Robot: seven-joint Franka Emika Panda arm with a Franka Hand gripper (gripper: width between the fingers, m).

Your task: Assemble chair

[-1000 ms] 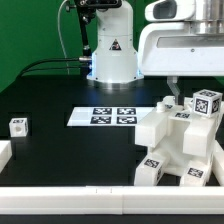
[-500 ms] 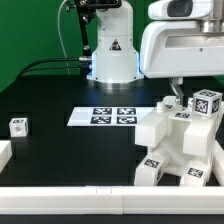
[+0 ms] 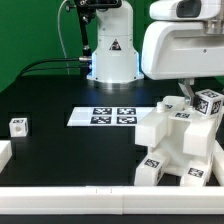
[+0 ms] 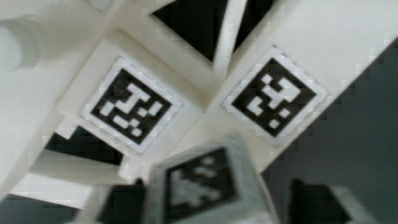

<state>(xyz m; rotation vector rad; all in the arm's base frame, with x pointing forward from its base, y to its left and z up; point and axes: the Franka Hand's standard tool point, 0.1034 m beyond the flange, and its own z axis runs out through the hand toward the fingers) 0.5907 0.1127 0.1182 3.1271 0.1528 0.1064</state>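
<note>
The partly built white chair (image 3: 175,140) stands at the exterior view's right, made of blocky pieces with square tags. At its upper right corner sits a tagged white block (image 3: 209,103), slightly tilted. My gripper (image 3: 194,98) comes down from the big white arm onto that block. In the wrist view the block (image 4: 205,178) lies between my two dark fingers (image 4: 128,202), with the gripper (image 4: 217,203) closing on it; other tagged chair faces (image 4: 128,102) lie close beyond. A small loose tagged piece (image 3: 17,126) lies far off at the exterior view's left.
The marker board (image 3: 108,116) lies flat in the middle of the black table. The robot base (image 3: 110,50) stands behind it with cables. A white part (image 3: 4,154) sits at the left edge, and a white rail (image 3: 70,200) runs along the front.
My arm has shifted a little toward the exterior view's right, and the tagged block in my gripper has moved right with it and tilted slightly.
</note>
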